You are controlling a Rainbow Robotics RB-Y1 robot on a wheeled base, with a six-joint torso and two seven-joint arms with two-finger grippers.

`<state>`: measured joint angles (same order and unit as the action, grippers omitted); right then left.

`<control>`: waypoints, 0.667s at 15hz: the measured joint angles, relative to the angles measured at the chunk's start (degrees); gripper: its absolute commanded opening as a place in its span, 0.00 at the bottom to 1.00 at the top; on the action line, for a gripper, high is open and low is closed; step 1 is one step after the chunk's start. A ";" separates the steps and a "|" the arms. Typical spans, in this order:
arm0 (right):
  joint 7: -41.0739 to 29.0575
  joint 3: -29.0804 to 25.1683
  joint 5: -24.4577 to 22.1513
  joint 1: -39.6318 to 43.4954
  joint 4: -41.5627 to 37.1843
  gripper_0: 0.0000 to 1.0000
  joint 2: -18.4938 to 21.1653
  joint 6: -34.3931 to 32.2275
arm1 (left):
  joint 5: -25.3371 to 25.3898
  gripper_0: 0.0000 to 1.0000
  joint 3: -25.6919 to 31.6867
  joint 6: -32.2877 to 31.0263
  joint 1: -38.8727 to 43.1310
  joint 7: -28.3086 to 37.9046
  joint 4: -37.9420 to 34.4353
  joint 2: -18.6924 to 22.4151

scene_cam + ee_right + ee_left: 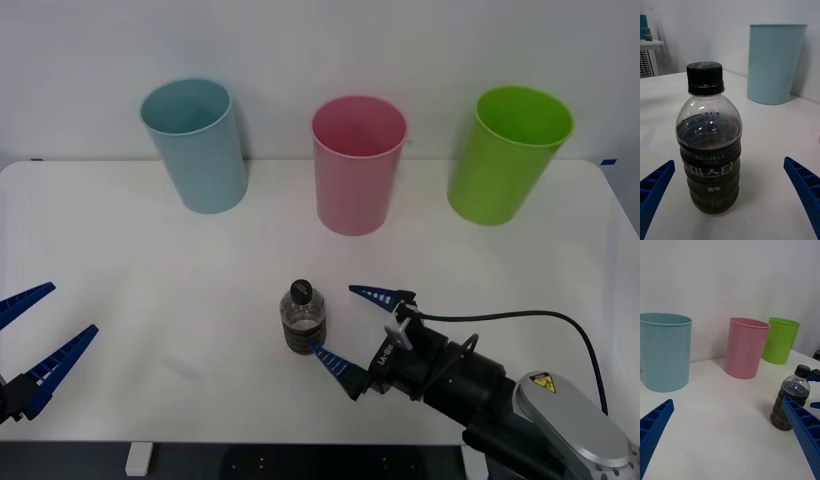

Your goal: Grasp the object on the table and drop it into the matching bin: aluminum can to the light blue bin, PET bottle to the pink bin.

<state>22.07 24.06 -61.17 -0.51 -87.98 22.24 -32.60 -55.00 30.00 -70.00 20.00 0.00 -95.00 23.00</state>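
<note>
The PET bottle (pixel 303 318) stands upright on the white table (pixel 150 260), near its front middle, with a black cap and a dark brown lower body. My right gripper (pixel 333 320) is open and low over the table, right beside the bottle. In the right wrist view the bottle (pixel 709 150) stands just ahead of the gap between the blue fingers, untouched. The pink bin (pixel 358 165) is at the back centre and the light blue bin (pixel 195 145) at the back left. My left gripper (pixel 72 308) hangs open at the front left, far from the bottle.
A lime green bin (pixel 508 152) stands at the back right, level with the other two. From the left wrist view the light blue bin (pixel 664 350), pink bin (pixel 745 348) and green bin (pixel 780 339) line up along the wall, with bare table before them.
</note>
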 measured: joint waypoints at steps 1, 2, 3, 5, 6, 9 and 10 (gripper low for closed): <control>0.12 0.73 0.00 -0.87 1.07 1.00 -0.31 0.33 | 0.00 1.00 0.00 0.00 0.00 0.00 0.00 0.00; 0.39 1.10 -0.10 -2.29 3.47 1.00 -1.24 -0.27 | 0.00 1.00 0.00 0.00 0.00 0.00 0.00 0.00; 0.69 1.17 -0.32 -3.46 5.57 1.00 -2.24 -0.88 | 0.00 1.00 0.00 0.00 0.00 0.00 0.00 0.00; 1.17 1.18 -2.04 -4.87 7.48 1.00 -4.67 -0.80 | 0.00 1.00 0.00 0.00 0.00 0.00 0.00 0.00; 1.21 1.18 -2.84 -5.28 8.02 1.00 -5.63 -0.57 | 0.00 1.00 0.00 0.00 0.00 0.00 0.00 0.00; 1.52 1.79 -3.52 -7.58 11.48 1.00 -7.61 -0.19 | 0.00 1.00 0.00 0.00 0.00 0.00 0.00 0.00; 1.77 1.89 -3.52 -8.30 12.65 1.00 -8.10 -0.18 | 0.00 1.00 0.00 0.00 0.00 0.00 0.00 0.00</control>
<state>23.85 25.95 -64.69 -8.81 -75.33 14.14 -32.77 -55.00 30.00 -70.00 20.00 0.00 -95.00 23.00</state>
